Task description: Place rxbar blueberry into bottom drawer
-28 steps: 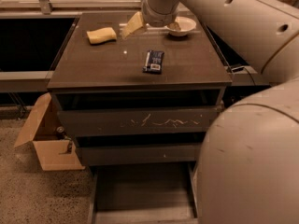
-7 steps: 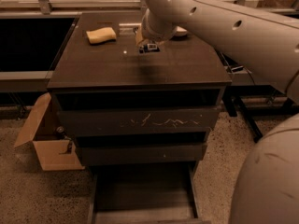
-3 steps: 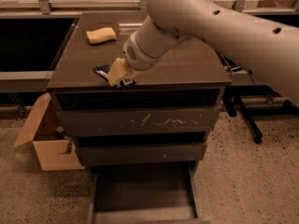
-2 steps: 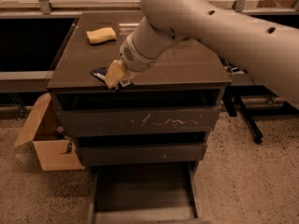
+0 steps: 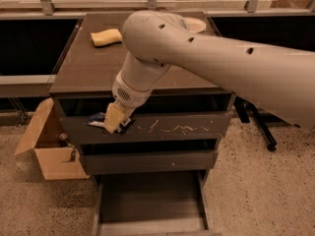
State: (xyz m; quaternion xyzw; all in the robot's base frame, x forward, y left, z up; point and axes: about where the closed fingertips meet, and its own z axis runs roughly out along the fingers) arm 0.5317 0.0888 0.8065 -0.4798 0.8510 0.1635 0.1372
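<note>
- Just off the cabinet's front edge, at the height of the scratched top drawer (image 5: 170,128), the gripper (image 5: 116,124) hangs from the bent arm (image 5: 147,58), clenched on the snack bar (image 5: 96,120).
- The bar is in the air, held between the pale fingers (image 5: 112,118). It rests on nothing and is well above the bottom drawer (image 5: 147,200).
- I judge the step in hand to be the carry: the bar is off the cabinet top (image 5: 88,70) and not yet in the drawer.
- The bottom drawer stands pulled out at the foot of the cabinet, with its flat grey floor showing and nothing visible on it.
- The next move calls for bringing the gripper down past the middle drawer (image 5: 147,161) and a little toward the right, so the bar sits over the tray floor inside the side walls before the fingers let go.
- The risk is letting go too early, or too far left, where the bar could drop toward the cardboard box (image 5: 47,149) or the floor.
- The bar looks small, flat and dark blue with pale markings. One end pokes out to the left of the fingers and lies roughly level; most of the rest is covered by the gripper.
- A yellow sponge (image 5: 106,37) lies at the back of the cabinet top, well apart from the gripper.
</note>
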